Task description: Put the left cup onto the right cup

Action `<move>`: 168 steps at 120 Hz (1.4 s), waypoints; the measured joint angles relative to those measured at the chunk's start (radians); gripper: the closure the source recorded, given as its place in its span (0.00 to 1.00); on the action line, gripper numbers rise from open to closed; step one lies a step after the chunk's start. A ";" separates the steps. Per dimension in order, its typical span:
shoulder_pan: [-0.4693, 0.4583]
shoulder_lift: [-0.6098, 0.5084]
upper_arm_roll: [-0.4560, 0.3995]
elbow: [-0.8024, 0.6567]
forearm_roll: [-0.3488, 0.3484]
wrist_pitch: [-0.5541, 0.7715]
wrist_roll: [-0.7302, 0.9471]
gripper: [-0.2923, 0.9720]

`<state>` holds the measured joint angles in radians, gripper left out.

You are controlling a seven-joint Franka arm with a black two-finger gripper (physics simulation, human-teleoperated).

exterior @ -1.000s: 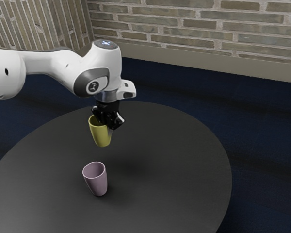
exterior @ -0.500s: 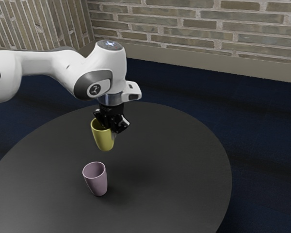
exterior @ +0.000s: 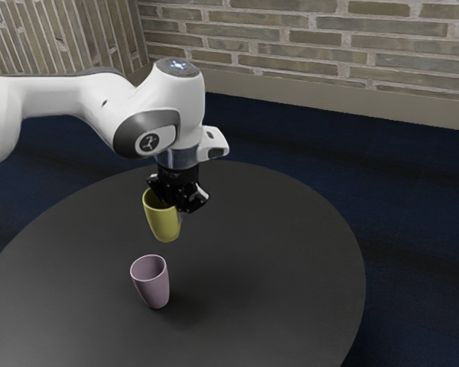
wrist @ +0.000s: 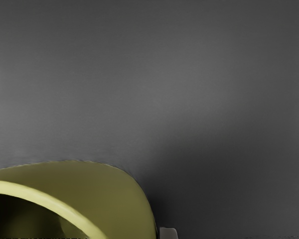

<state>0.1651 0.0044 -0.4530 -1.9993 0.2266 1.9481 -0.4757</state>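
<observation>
My arm [exterior: 69, 99] comes in from the exterior view's left, white and bent down over the round dark table [exterior: 291, 252]. The pink cup [exterior: 151, 280] stands upright on the table, mouth open upward, nearer the camera than my hand. The yellow cup [exterior: 161, 220] hangs in the air above it and a little toward the exterior view's right, well clear of the pink cup and tilted, its base leaning toward the exterior view's right. My gripper [exterior: 176, 203] has its fingers drawn close together on the yellow cup's wall at the rim, on the side toward the exterior view's right, and carries it. In the wrist view the yellow cup [wrist: 89, 194] curves just under my hand, with bare table [wrist: 164, 89] beyond it. Behind the table lie a dark blue floor [exterior: 382, 176] and a brick wall [exterior: 306, 38]
</observation>
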 joint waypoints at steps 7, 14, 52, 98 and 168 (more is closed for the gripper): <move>-0.005 -0.013 -0.002 -0.012 -0.007 -0.003 -0.013 0.84; -0.006 -0.026 -0.007 -0.024 -0.011 -0.006 -0.025 0.84; -0.005 -0.084 -0.025 -0.060 -0.047 -0.024 -0.080 0.84; 0.000 -0.107 -0.018 -0.062 -0.064 -0.062 -0.118 0.84; 0.002 -0.164 -0.016 -0.124 -0.098 -0.076 -0.143 0.84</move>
<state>0.1670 -0.1593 -0.4694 -2.1230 0.1286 1.8716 -0.6192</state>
